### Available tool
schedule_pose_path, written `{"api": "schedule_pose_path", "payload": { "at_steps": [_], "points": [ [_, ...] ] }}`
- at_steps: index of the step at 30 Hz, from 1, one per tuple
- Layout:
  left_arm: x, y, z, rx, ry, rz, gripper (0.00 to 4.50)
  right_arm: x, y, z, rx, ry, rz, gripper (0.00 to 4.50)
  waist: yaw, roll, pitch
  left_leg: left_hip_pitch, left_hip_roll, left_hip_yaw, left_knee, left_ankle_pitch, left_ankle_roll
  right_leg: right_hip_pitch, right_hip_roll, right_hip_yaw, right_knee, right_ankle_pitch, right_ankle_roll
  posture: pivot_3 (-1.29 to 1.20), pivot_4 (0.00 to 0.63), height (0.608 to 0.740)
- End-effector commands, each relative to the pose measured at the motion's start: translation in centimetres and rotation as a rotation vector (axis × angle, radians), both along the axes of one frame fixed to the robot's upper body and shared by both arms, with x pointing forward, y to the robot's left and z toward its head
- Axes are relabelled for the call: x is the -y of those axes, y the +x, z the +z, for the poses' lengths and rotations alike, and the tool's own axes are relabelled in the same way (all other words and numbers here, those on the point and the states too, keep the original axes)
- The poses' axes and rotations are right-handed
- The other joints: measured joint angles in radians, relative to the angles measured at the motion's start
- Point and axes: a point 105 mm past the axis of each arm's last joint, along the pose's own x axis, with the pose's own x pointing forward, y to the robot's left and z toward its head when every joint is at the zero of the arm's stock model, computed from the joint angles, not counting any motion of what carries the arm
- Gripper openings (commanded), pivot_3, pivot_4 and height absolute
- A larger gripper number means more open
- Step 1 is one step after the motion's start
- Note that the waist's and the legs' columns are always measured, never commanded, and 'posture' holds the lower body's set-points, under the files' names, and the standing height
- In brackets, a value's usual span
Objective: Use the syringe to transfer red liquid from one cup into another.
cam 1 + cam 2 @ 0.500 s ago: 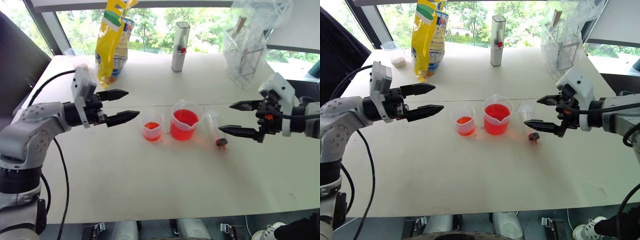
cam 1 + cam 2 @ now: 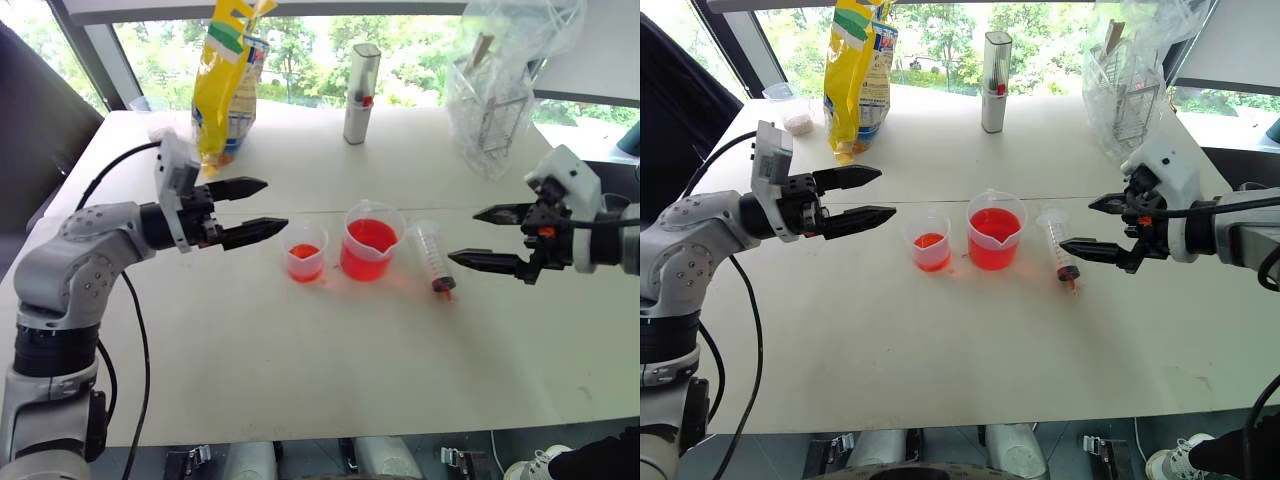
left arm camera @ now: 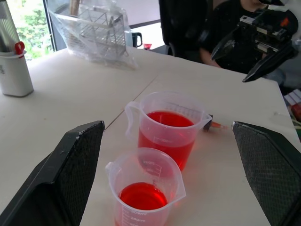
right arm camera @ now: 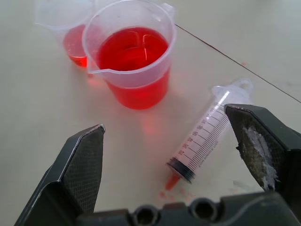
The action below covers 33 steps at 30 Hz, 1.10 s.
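Mid-frame on the white table [image 2: 300, 380], the syringe [image 2: 432, 256] lies flat, tip toward the viewer, just right of the big cup [image 2: 371, 241] of red liquid [image 2: 368, 240]. The small cup [image 2: 304, 251] stands just left of it. At right, the right gripper [image 2: 488, 238] hovers with fingers spread, empty. At left, the left gripper [image 2: 258, 210] likewise. Farther back, upper frame: a yellow bag [image 2: 227, 80], a grey bottle [image 2: 360, 93].

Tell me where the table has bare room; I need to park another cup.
Free: the near table in front of the smaller cup, larger cup and syringe. Crowded: the middle row, and the far edge with yellow bag, grey bottle and plastic-wrapped rack.
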Motion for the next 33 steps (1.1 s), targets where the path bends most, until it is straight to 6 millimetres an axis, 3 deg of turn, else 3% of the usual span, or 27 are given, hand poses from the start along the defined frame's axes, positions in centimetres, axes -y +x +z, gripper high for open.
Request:
{"api": "schedule_pose_path", "payload": {
  "at_steps": [1, 7, 11, 17, 25, 32, 33],
  "points": [
    [0.2, -0.1, 0.8, 0.045, 0.006, -0.017, 4.5, 0.4, 0.4, 1.3, 0.034, 0.006, -0.055, 4.45, 0.0, 0.0, 0.0, 0.0, 0.0, 0.0, 0.0, 0.0, 0.0, 0.0, 0.0, 0.0, 0.0, 0.0, 0.0, 0.0, 0.15, 0.74],
    [0.4, 0.3, 0.8, 0.062, 0.024, -0.039, 4.5, 0.0, 2.0, 0.7, -0.052, 0.033, -0.151, 4.45, -0.004, 0.0, 0.0, 0.0, 0.0, 0.0, 0.0, 0.0, 0.0, 0.0, 0.0, 0.0, 0.0, 0.0, 0.0, 0.0, 0.15, 0.74],
    [1.0, 0.6, 0.8, 0.077, 0.037, -0.072, 4.5, 0.5, 5.8, -1.0, -0.205, 0.067, -0.36, 4.45, -0.008, 0.0, 0.0, 0.001, 0.0, 0.003, 0.0, 0.0, 0.0, -0.001, 0.0, 0.002, 0.0, 0.001, -0.001, 0.0, 0.15, 0.74],
    [1.5, 0.4, 0.4, 0.08, 0.023, -0.075, 4.5, 1.1, 9.2, -4.0, -0.329, 0.024, -0.526, 4.45, 0.001, 0.001, 0.0, -0.006, 0.0, 0.002, 0.0, 0.0, 0.0, -0.008, 0.001, 0.001, 0.001, 0.001, -0.001, 0.0, 0.15, 0.74],
    [1.5, 0.0, 0.0, 0.083, 0.011, -0.046, 4.5, 0.8, 10.6, -7.9, -0.423, -0.081, -0.525, 4.45, 0.006, 0.001, -0.001, -0.007, 0.0, 0.003, -0.001, -0.001, 0.001, -0.009, 0.001, 0.001, 0.001, 0.001, -0.001, 0.0, 0.15, 0.74],
    [1.4, -0.1, 0.0, 0.091, 0.004, -0.019, 4.5, -0.2, 11.3, -9.2, -0.443, -0.113, -0.495, 4.45, -0.002, 0.001, -0.001, -0.006, -0.001, 0.002, 0.002, -0.001, 0.001, -0.009, 0.002, 0.001, 0.006, 0.001, -0.001, 0.0, 0.15, 0.74],
    [1.4, -0.1, 0.0, 0.092, 0.003, -0.015, 4.5, -0.4, 11.3, -9.3, -0.447, -0.116, -0.492, 4.22, -0.003, 0.001, -0.001, -0.006, -0.001, 0.002, 0.002, -0.001, 0.001, -0.009, 0.002, 0.001, 0.006, 0.001, -0.001, 0.0, 0.15, 0.74]
  ]
}}
